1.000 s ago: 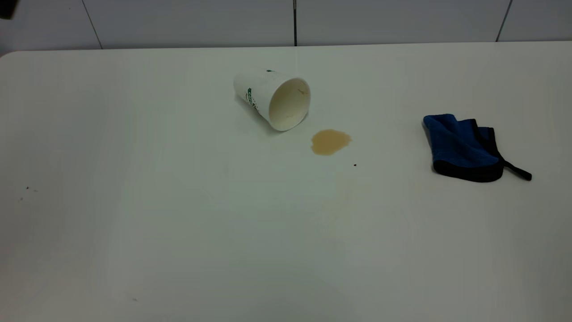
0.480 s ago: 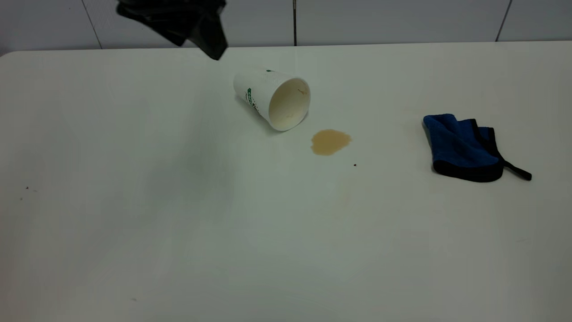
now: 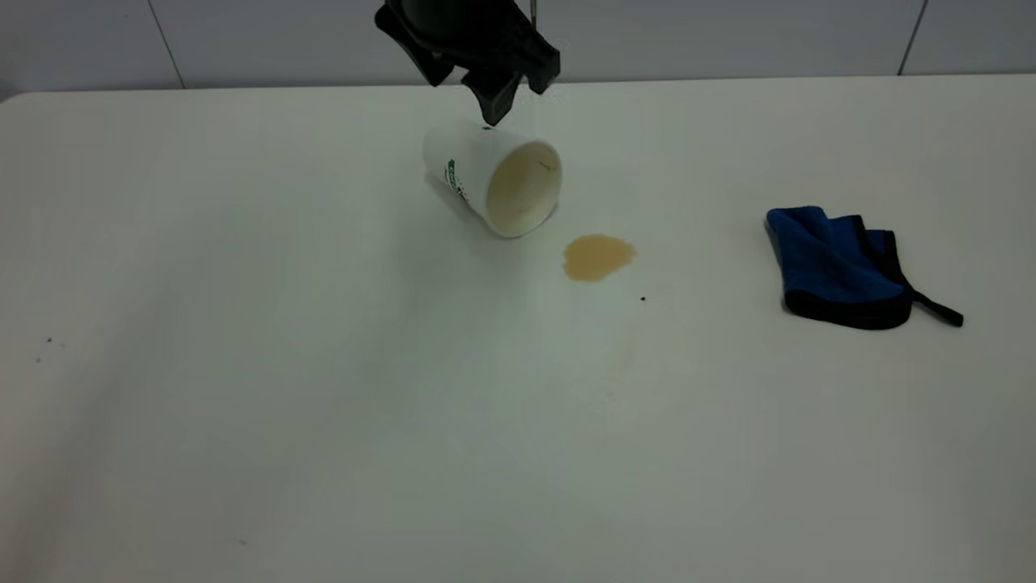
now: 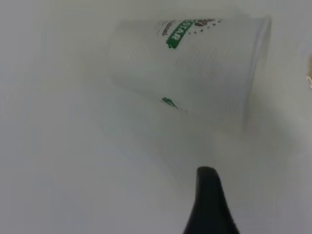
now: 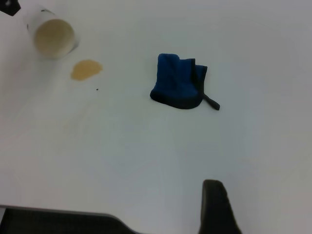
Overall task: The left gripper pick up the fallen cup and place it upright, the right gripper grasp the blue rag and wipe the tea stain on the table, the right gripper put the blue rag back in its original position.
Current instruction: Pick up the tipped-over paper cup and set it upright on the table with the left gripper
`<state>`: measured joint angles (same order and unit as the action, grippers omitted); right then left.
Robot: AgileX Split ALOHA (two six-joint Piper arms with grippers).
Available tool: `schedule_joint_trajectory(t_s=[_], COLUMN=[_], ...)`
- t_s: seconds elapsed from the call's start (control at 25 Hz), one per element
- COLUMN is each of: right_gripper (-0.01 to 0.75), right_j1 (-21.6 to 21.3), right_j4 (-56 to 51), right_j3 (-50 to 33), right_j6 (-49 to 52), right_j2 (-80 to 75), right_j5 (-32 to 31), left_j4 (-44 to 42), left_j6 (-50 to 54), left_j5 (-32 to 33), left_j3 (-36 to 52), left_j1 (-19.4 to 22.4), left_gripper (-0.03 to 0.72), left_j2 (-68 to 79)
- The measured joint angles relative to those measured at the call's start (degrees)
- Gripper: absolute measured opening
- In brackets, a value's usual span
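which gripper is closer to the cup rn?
Left. The left gripper hovers just above the cup, not touching it. The right gripper is well off, beyond the blue rag, outside the exterior view.

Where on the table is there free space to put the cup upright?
The table is bare on the exterior view's left of the cup and across its whole near half. There is also a bare strip between the tea stain and the blue rag. Around the cup it is crowded: the left gripper hangs just above it.
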<state>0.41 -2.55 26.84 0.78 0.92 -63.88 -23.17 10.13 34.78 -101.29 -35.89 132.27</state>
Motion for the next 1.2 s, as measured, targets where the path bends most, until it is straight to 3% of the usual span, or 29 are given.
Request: schedule_joint_trajectory(t_s=[0.28,0.52,1.2], right_gripper=[0.511,0.511,0.511], right_j1=[0.00,0.00,0.00], right_j4=[0.00,0.00,0.00], right_j3=[0.00,0.00,0.00], right_j6=[0.00,0.00,0.00], right_j2=[0.00,0.00,0.00], right_j5=[0.00,0.00,0.00], left_j4=[-16.08,-30.15,-37.17], left_j6=[9.67,23.45,28.70], left_j5=[-4.13,-6.53,-8.61], left_j3=[-1.57,-1.63,-1.97], left_j1=[-3.37,-3.72,-3.72], left_gripper=[0.564,0.564,0.564], left_j2=[6.61,8.75,13.98])
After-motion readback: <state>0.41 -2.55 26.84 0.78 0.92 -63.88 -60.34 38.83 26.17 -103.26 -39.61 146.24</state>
